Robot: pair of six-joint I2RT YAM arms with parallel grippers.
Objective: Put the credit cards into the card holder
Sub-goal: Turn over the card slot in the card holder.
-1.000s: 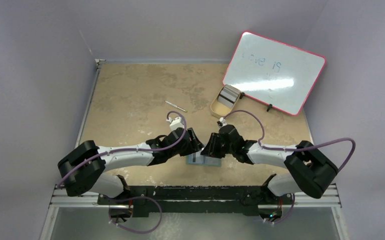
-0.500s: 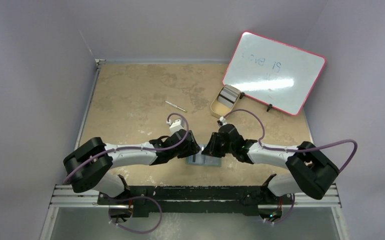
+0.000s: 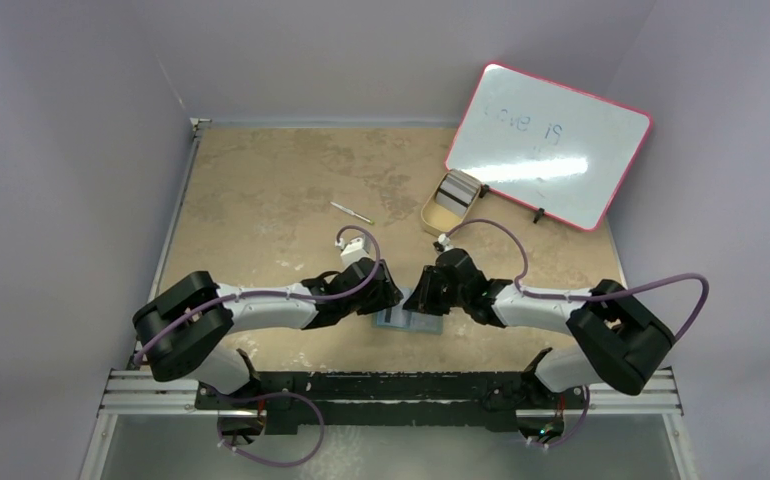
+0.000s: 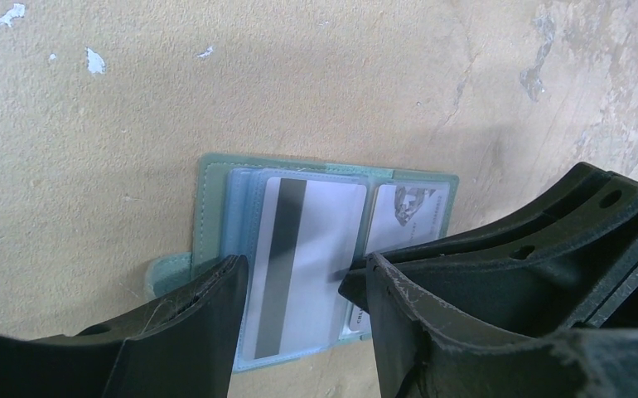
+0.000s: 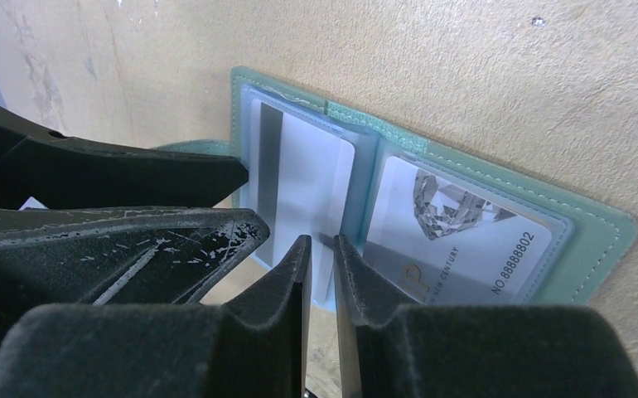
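The holder (image 4: 212, 207) lay open on the table (image 3: 261, 200), near its front edge. I counted two cards in it: a striped card (image 4: 307, 249) in the left pocket and a diamond card (image 5: 456, 232) in the right. The left arm (image 3: 261, 305) and right arm (image 3: 541, 303) bent inward, low, meeting over it. The left gripper (image 4: 303, 278) stood wide, straddling the striped card. The right gripper (image 5: 322, 249) was narrow at that card's edge; whether it pinched, I could not tell. One stack (image 3: 454, 192) sat in the tray (image 3: 429, 220).
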